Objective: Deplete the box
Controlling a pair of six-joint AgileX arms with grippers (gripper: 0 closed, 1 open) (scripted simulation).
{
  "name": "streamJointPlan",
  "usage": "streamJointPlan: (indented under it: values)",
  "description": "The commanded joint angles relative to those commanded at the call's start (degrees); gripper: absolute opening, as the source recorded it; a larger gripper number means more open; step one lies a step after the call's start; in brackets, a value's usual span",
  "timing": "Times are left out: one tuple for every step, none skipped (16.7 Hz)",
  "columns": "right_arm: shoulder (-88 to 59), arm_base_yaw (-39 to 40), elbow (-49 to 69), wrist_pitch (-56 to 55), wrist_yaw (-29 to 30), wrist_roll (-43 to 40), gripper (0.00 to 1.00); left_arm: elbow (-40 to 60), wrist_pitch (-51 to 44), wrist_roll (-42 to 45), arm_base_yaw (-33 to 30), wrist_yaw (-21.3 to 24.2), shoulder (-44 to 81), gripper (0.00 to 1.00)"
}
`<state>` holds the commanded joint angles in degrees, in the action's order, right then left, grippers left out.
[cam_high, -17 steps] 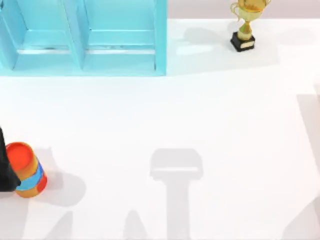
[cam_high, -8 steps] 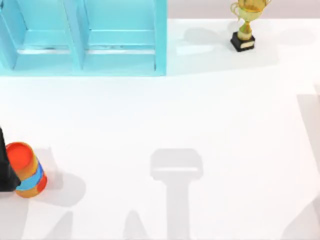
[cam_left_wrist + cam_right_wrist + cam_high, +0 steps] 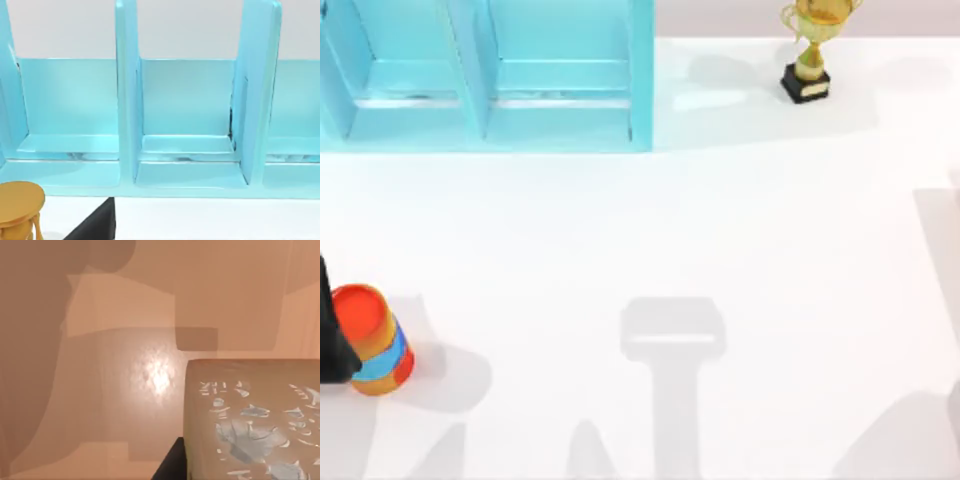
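Note:
The box is out of the top view. In the right wrist view, a tan flat-topped block (image 3: pixel 250 420) with pale flecks sits close to the camera on a tan surface; I cannot tell whether it is the box. A dark piece of my right gripper (image 3: pixel 170 467) shows beside it. My left gripper (image 3: pixel 332 345) is a black shape at the table's left edge, touching a red-topped orange can with a blue band (image 3: pixel 375 340). Whether it holds the can is hidden.
A cyan shelf unit with upright dividers (image 3: pixel 485 75) stands at the back left and faces the left wrist camera as the cyan shelf (image 3: pixel 187 115). A gold trophy on a black base (image 3: pixel 808 55) stands at the back right. A golden rounded object (image 3: pixel 20 207) lies near the left wrist camera.
The shadow at the table's lower right has spread leftward. The can, the left gripper, the shelf and the trophy have not moved.

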<state>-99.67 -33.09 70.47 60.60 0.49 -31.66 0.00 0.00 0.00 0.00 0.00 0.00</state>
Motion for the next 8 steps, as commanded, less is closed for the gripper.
streamJointPlan:
  values:
    - [0.6, 0.0, 2.3, 3.2, 0.0, -0.1, 0.0, 0.0, 0.0, 0.0, 0.0, 0.0, 0.0, 1.0]
    - [1.3, 0.0, 4.6, 6.3, 0.0, -0.1, 0.0, 0.0, 0.0, 0.0, 0.0, 0.0, 0.0, 1.0]
    - [2.0, 0.0, 6.8, 9.3, 0.0, -0.1, 0.0, 0.0, 0.0, 0.0, 0.0, 0.0, 0.0, 1.0]
    - [2.6, 0.0, 8.8, 12.0, -0.1, -0.1, 0.0, 0.0, 0.0, 0.0, 0.0, 0.0, 0.0, 1.0]
    - [3.2, 0.0, 10.6, 14.2, -0.1, -0.1, 0.0, 0.0, 0.0, 0.0, 0.0, 0.0, 0.0, 1.0]
    - [3.7, 0.0, 12.0, 15.9, -0.1, -0.1, 0.0, 0.0, 0.0, 0.0, 0.0, 0.0, 0.0, 1.0]
    - [4.0, 0.0, 13.0, 16.9, -0.1, -0.1, 0.0, 0.0, 0.0, 0.0, 0.0, 0.0, 0.0, 1.0]
    - [4.1, 0.0, 13.4, 17.3, -0.1, -0.1, 0.0, 0.0, 0.0, 0.0, 0.0, 0.0, 0.0, 1.0]
